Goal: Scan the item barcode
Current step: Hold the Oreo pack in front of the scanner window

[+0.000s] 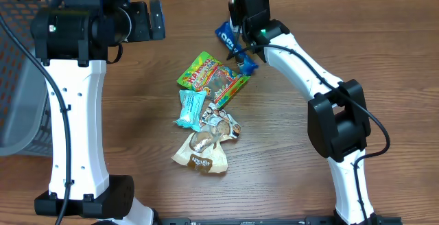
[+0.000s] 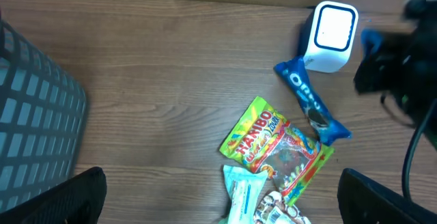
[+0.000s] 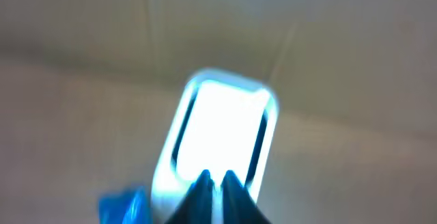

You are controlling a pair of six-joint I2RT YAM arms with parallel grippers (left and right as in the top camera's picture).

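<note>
Left gripper (image 1: 158, 20): jaws wide apart, empty, upper left of overhead view.
Right gripper (image 3: 218, 183): fingertips nearly together, nothing between them, facing the white scanner (image 3: 218, 135).
Oreo pack (image 2: 311, 108): lying flat, just beside the scanner.

Brown wood-grain surface (image 2: 171, 67), grey grid-pattern basket (image 2: 34, 115). Blue packet (image 2: 311, 104) with white lettering, green-yellow candy bag (image 2: 263, 138) with red letters, pale teal wrapper (image 1: 191, 108), tan-and-white pouch (image 1: 202, 153). White scanner (image 2: 331, 36), bright glowing face.
</note>
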